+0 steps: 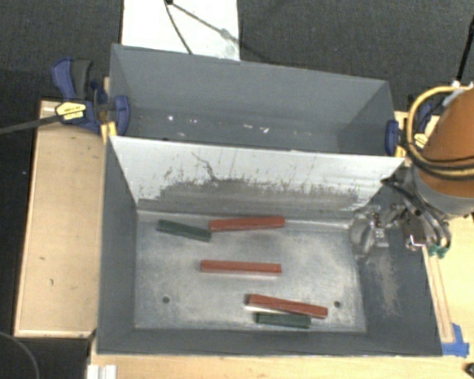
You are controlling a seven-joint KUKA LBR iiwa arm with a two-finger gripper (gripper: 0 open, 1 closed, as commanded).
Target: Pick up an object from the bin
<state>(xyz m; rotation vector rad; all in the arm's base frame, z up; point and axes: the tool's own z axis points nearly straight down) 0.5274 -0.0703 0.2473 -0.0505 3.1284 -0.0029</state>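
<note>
Central red-brown bar (241,267): flat on the floor of the bin (123,241). Beyond it lies the far red-brown bar (247,223); beyond and left of it, the far green bar (183,230). Nearer than it and to the right, the near red-brown bar (287,305) touches the near green bar (284,319). The gripper (370,234) hangs well right of the central bar, carrying nothing; whether it is spread or closed cannot be told. Judged stage: nothing grasped, so approach, grasp and lift all remain.

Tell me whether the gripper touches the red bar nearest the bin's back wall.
Apart. The camera view shows bare bin floor between the gripper and that red bar, past its right end.
</note>
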